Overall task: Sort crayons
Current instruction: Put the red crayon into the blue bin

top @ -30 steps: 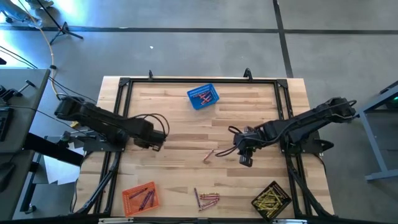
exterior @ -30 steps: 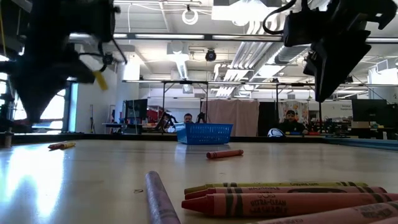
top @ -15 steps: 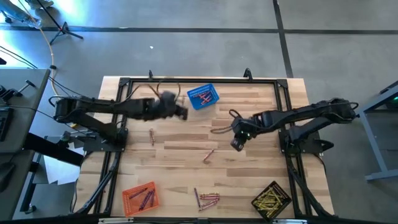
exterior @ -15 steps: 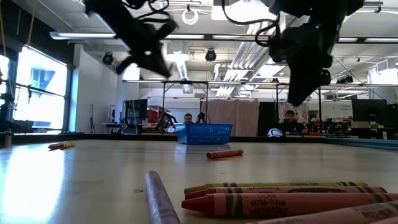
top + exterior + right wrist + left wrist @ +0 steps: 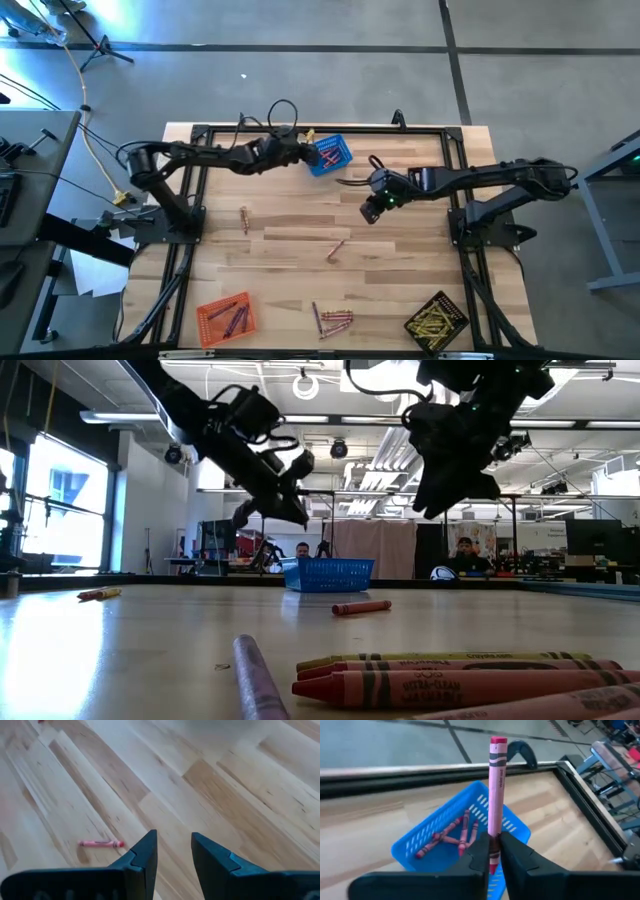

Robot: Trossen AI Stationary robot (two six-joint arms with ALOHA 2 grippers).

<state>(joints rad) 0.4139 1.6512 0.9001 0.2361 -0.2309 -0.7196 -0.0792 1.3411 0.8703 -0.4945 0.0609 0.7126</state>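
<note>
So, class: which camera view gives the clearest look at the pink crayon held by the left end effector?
The left wrist view: the pink crayon stands between the left end effector fingers, above the blue basket. In the high view it is hard to make out beside the basket; the low view doesn't show it clearly; the right wrist view misses it.

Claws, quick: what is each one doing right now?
Left claw: closed on a pink crayon, above the blue basket.
Right claw: open, empty, over the table.

Bare wood mid-table between stray crayon (image 5: 335, 249) and blue basket (image 5: 329, 157) passable; right gripper (image 5: 372, 209) hangs over it; crayon pile (image 5: 333, 320) blocks near edge
</note>
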